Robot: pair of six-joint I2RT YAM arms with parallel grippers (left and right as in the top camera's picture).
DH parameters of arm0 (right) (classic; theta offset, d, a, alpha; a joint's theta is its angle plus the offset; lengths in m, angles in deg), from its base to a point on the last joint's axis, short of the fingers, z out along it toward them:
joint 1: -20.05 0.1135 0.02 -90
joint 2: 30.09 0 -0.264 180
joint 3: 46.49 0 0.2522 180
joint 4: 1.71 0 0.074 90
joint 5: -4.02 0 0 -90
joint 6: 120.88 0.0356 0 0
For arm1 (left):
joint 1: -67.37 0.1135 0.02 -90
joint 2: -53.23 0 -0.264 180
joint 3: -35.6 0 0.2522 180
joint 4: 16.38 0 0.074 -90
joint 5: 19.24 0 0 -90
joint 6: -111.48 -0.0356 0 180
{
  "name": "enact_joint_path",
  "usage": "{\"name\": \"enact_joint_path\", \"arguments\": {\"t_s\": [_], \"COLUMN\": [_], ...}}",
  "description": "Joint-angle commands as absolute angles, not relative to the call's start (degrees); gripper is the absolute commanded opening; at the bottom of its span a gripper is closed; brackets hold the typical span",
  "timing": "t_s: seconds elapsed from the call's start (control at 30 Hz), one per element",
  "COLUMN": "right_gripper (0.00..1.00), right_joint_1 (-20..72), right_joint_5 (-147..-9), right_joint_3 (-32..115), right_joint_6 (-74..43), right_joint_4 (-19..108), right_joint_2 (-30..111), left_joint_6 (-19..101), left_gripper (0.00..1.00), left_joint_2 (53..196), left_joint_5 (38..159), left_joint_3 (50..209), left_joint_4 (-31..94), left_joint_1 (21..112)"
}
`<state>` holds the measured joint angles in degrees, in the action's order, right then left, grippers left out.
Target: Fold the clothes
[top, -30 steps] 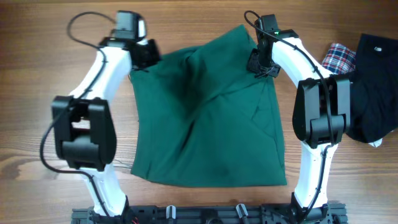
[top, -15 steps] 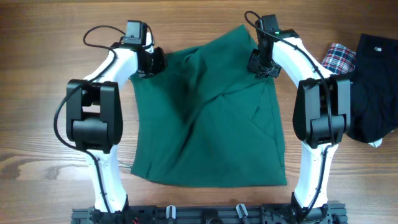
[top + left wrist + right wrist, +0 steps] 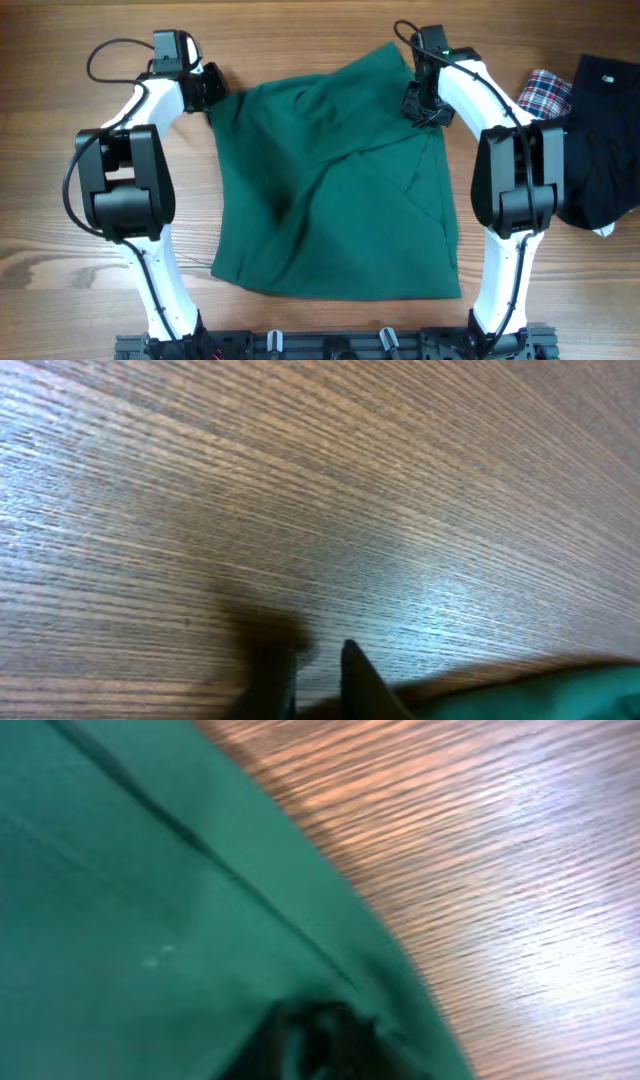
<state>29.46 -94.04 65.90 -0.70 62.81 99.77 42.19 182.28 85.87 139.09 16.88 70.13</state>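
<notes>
Saw the clothes (image 3: 330, 200) spread on the table (image 3: 300, 20), with left gripper (image 3: 210, 90) at the top-left corner and right gripper (image 3: 415, 102) on the top-right edge. Both were slightly open. Could not judge any hold on fabric. Risked a skewed fold through an early slip at either corner.

dark teal-green clothes (image 3: 330, 210), creased, partly folded, spread flat on table (image 3: 300, 30)

Green garment (image 3: 335, 190) spread mid-table; plaid cloth (image 3: 545, 90) at R.
</notes>
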Motion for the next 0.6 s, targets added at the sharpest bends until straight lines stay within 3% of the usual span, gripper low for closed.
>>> {"name": "enact_joint_path", "arguments": {"t_s": [0.0,0.03,0.13,0.2,0.23,0.3,0.57], "right_gripper": [0.39,0.47,0.62,0.82,0.97,1.00,1.00], "right_joint_1": [28.6,28.6,28.6,28.6,28.6,28.6,27.9], "right_joint_5": [-96.8,-96.8,-96.6,-96.0,-95.3,-93.3,-76.7], "right_joint_3": [64.1,64.4,66.1,68.3,69.3,71.6,75.2], "right_joint_6": [-2.2,-3.0,-5.4,-8.3,-10.4,-15.9,-25.8], "right_joint_4": [62.0,61.6,60.7,60.6,60.5,59.9,50.5], "right_joint_2": [101.7,101.2,98.3,95.9,94.8,93.0,91.4], "left_joint_6": [39.6,38.4,38.1,38.2,38.2,38.4,38.6], "left_gripper": [0.34,0.58,0.63,0.67,0.69,0.79,0.83], "left_joint_2": [183.9,183.4,181.5,179.8,178.8,176.9,175.2], "left_joint_5": [84.0,83.7,81.0,80.7,80.7,80.7,81.4], "left_joint_3": [138.8,139.3,142.4,144.8,146.0,147.0,146.7], "left_joint_4": [17.4,18.0,22.1,25.3,27.1,30.6,45.6], "left_joint_1": [70.5,70.5,70.7,70.8,70.9,70.9,71.0]}}
